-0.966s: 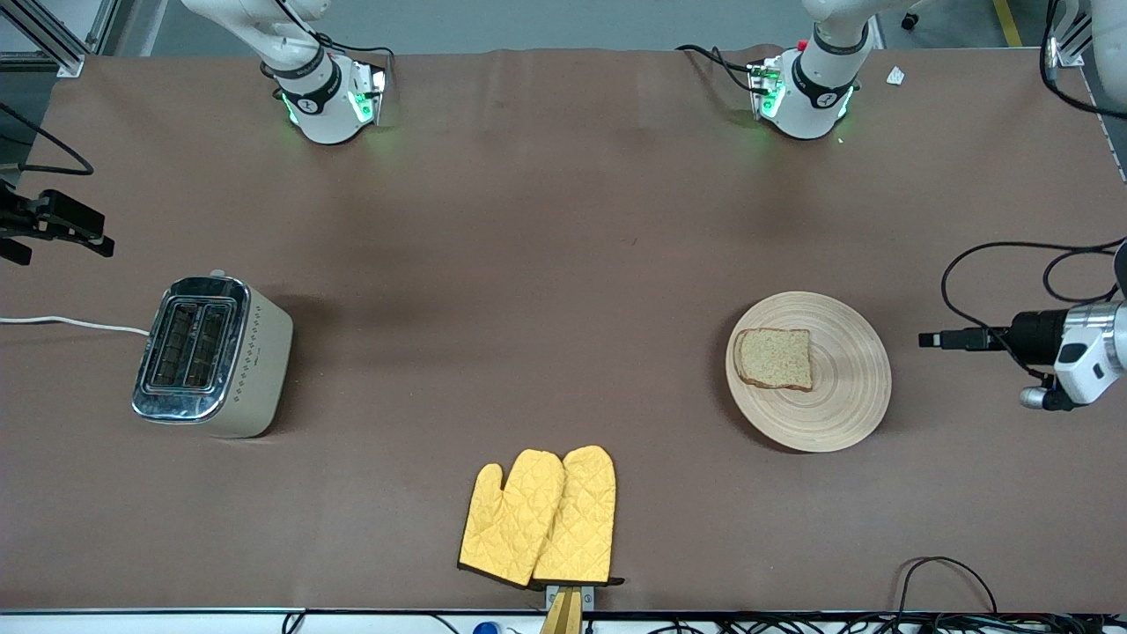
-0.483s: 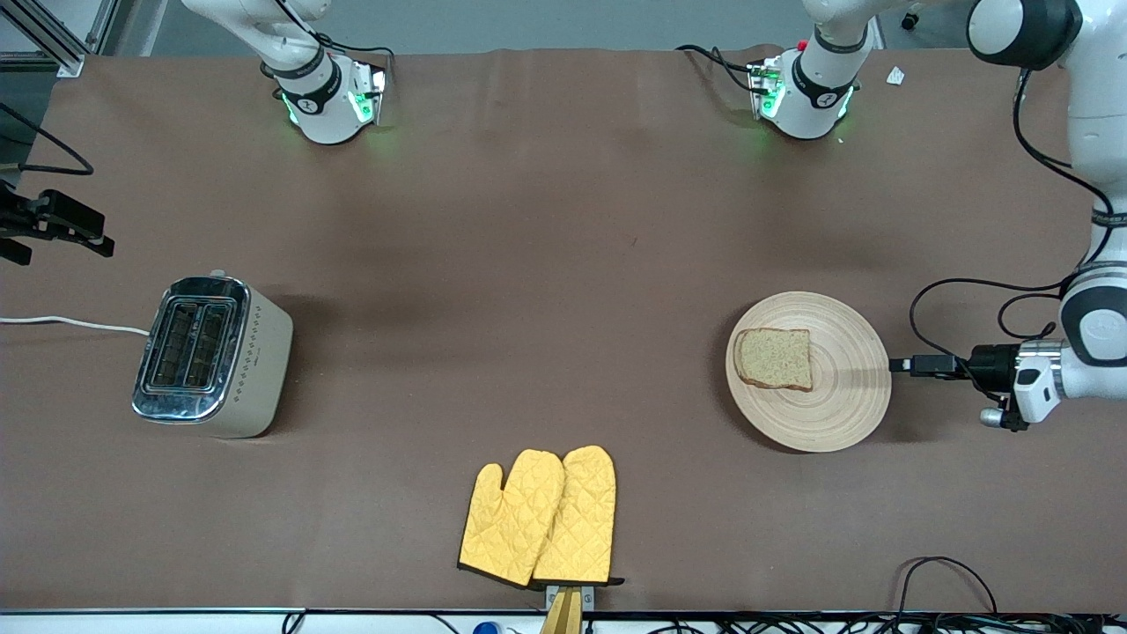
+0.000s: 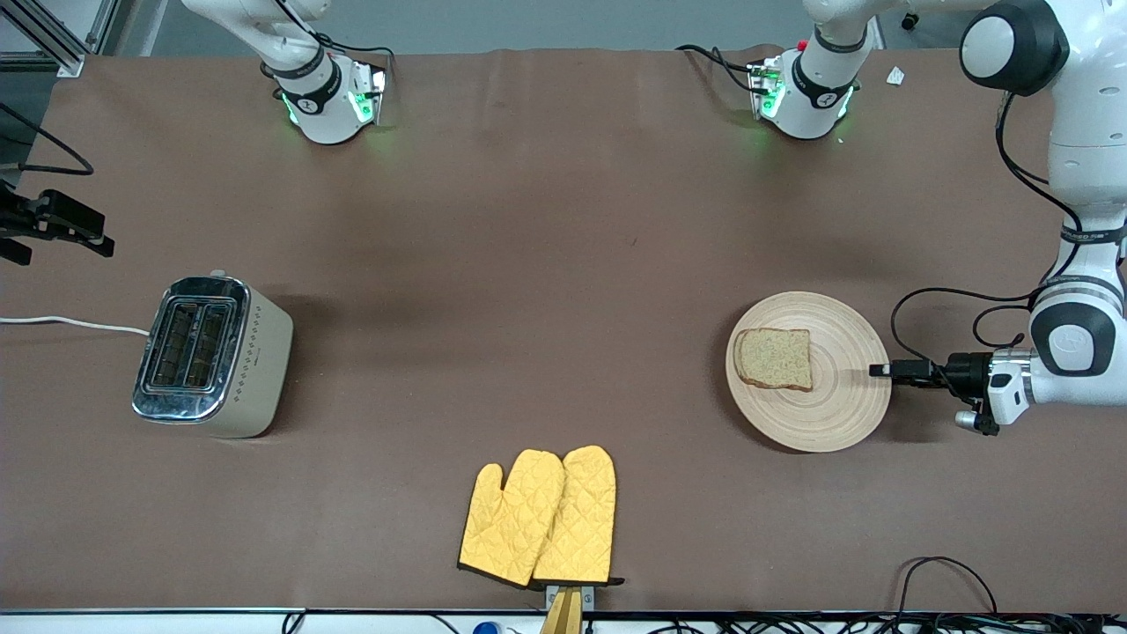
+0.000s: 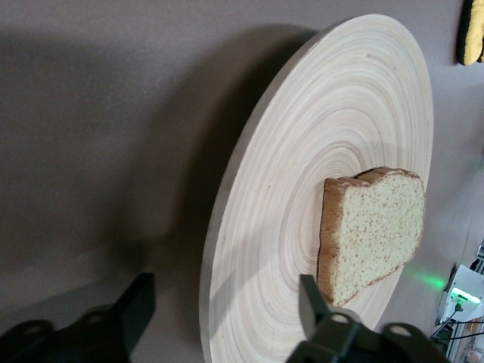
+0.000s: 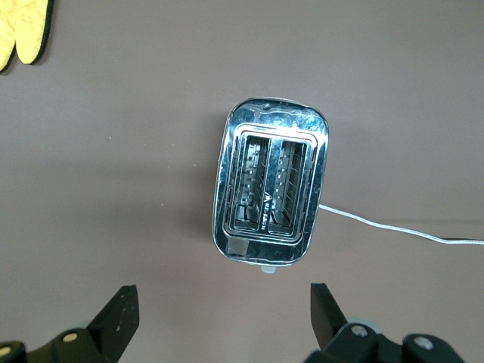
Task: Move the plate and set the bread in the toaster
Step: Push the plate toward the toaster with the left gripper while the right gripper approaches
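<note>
Toward my right arm's end of the table (image 3: 528,220), my right jaws hang in the air over the table's edge, just beside the toaster (image 3: 211,355). They are spread wide with nothing between them, and their fingers (image 5: 121,314) frame the toaster from above in the right wrist view. This arm waits. The toaster stands upright on the table, its two slots in the chrome top open and bare. Its white cord (image 3: 70,323) trails off toward that same end of the table. Nearer to the front camera, about midway between the toaster and the plate (image 3: 836,414), a pair of yellow quilted oven mitts (image 3: 541,518) lies flat, one partly over the other. The plate rests flat on the table toward my left arm's end, well apart from the toaster. The bread (image 3: 775,358) lies flat on it, on the part of the plate that faces the toaster. My left jaws are low at the plate's rim, on the side away from the bread. They are parted and straddle the rim, with one of the fingers (image 4: 136,306) outside and below the edge and the other above the plate's grooved face. I cannot tell whether either finger touches the wood. The bread is clear of both fingers.
</note>
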`<state>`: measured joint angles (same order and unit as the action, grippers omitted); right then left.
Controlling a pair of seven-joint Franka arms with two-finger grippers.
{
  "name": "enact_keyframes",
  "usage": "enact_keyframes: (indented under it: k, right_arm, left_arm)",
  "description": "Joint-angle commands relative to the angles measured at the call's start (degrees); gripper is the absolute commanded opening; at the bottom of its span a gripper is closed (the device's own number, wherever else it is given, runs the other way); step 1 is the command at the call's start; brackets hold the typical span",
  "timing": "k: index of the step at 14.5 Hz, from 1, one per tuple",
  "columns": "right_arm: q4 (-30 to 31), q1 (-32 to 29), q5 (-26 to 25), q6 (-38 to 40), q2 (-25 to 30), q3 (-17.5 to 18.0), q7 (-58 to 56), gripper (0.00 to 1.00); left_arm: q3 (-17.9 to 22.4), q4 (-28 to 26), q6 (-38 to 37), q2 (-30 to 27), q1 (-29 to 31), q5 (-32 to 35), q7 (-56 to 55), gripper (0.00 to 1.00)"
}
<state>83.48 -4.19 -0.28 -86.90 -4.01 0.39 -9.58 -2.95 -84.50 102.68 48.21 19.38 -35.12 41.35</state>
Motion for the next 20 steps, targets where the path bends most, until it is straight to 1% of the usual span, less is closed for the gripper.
enact_keyframes:
  k: [1,2,3,4,5,6,7,9,10,13,14,16,18,19,20]
  right_arm:
    - [1.07,-0.65,-0.25,-0.37,1.20,0.84,-0.18,1.00]
    - [1.07,-0.47,-0.16,-0.37,1.20,0.92,-0.09,1.00]
    - [1.07,0.22,-0.07,-0.37,1.11,0.93,0.17,1.00]
    - [1.15,0.49,0.36,-0.37,1.02,0.93,0.26,1.00]
    - [1.24,0.67,0.45,-0.37,0.67,0.93,0.35,1.00]
    - [1.33,1.11,0.45,-0.37,0.23,0.93,0.35,1.00]
    - [1.33,1.55,0.72,-0.46,-0.73,0.93,0.44,1.00]
    - [1.59,2.25,2.29,-1.24,-1.61,0.92,1.75,1.00]
    - [1.85,2.51,3.08,-1.95,-2.05,1.01,3.06,1.00]
    - [1.86,5.23,3.35,-5.45,-4.77,1.10,10.61,1.00]
    - [1.94,5.94,3.35,-6.95,-5.82,1.19,12.29,1.00]
    - [1.94,7.17,3.44,-8.45,-7.41,1.19,14.49,1.00]
    - [1.94,8.14,3.44,-10.47,-9.43,1.89,18.87,1.00]
    - [1.94,8.05,3.44,-11.78,-11.27,2.94,20.37,1.00]
    - [1.94,7.88,3.44,-13.54,-13.02,3.21,20.56,1.00]
  left_arm:
    - [-0.13,0.75,-0.03,0.31,0.04,-1.18,5.56,0.38]
    - [-0.21,0.74,-0.11,0.57,0.13,-1.79,6.98,0.24]
    - [-0.21,0.74,-0.29,1.01,0.13,-3.01,7.69,0.12]
    - [-0.21,0.66,-0.55,1.18,0.39,-3.20,8.31,0.03]
    - [-0.30,0.57,-0.82,1.62,0.74,-3.29,10.40,0.01]
    - [-0.74,0.66,-1.51,1.97,1.01,-4.51,13.21,0.00]
    - [-0.91,0.66,-3.26,2.24,0.92,-6.43,13.76,0.00]
    - [-1.18,0.57,-6.78,2.24,0.05,-9.60,13.15,0.00]
    - [-1.96,0.66,-8.54,2.15,-0.13,-11.44,11.58,0.00]
    - [-7.66,0.66,-10.31,2.15,-0.22,-15.66,4.64,0.00]
    - [-9.08,0.66,-9.44,2.33,-1.35,-18.03,2.88,0.00]
    - [-9.18,0.66,-5.50,2.42,-6.87,-23.56,2.34,0.00]
    - [-9.09,0.48,0.99,2.59,-13.03,-28.93,2.25,0.00]
    - [-9.09,0.48,4.07,3.11,-16.18,-32.00,1.90,0.00]
    - [-9.09,0.48,7.15,3.21,-19.35,-34.81,0.59,0.00]
